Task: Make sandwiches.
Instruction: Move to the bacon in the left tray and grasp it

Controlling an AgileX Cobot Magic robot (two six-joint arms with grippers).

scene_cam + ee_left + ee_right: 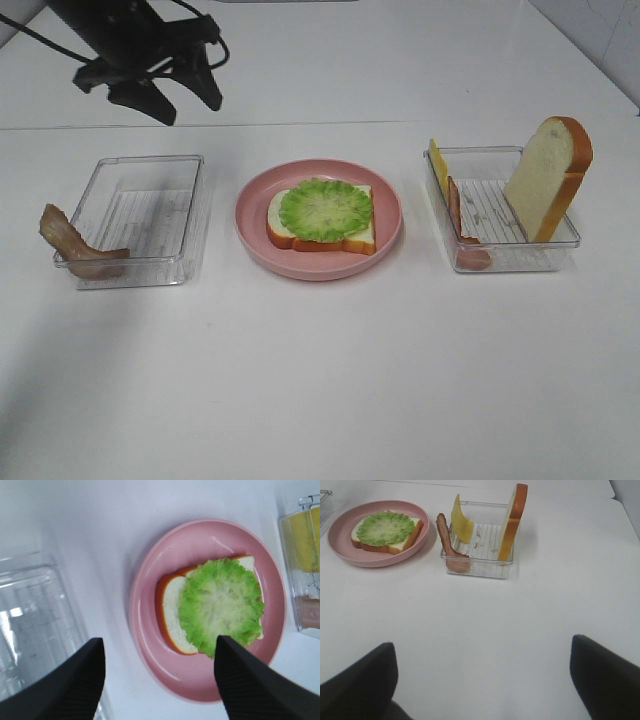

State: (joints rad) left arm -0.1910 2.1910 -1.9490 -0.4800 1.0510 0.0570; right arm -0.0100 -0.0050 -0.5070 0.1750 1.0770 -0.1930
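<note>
On the pink plate (pixel 392 215) lies one white bread slice (pixel 362 236) with a green lettuce leaf (pixel 325 207) on top, the sandwich as it stands. My left gripper (pixel 186 101) hangs open and empty high over the table's far left. In its wrist view the left gripper (pixel 160 680) looks down on the lettuce (pixel 220 607). The right gripper (pixel 482 680) is open and empty over bare table near the front, outside the high view. A second bread slice (pixel 545 180), yellow cheese (pixel 437 160) and a bacon strip (pixel 458 212) lean in the right tray (pixel 490 150).
A clear left tray (pixel 150 162) has a bacon strip (pixel 70 243) draped over its near left corner. The plate sits between the two trays. White table extends in front of all three.
</note>
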